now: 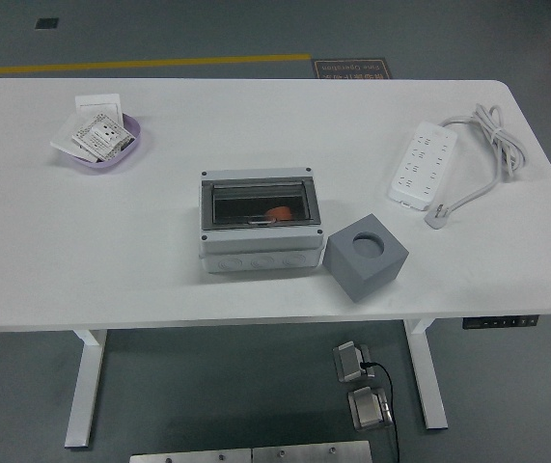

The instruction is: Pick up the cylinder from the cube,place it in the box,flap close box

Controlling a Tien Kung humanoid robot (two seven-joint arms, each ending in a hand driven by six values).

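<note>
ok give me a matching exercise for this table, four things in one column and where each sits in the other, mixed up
Things:
1. box
2. cube
3. power strip
4. purple dish

Places:
a. far left of the table
b. right side, its cord looped beside it
c. centre, an orange thing behind its clear flap
d. by the box's front right corner, the round hole in its top empty

Pairs: 1-c, 2-d, 3-b, 4-a

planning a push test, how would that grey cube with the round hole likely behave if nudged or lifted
The grey cube would probably slide rather than roll: it sits flat on the smooth white table. Its blocky, squat shape suggests it is stiff and unlikely to tip. The empty round hole may make it lighter than it looks.
</note>
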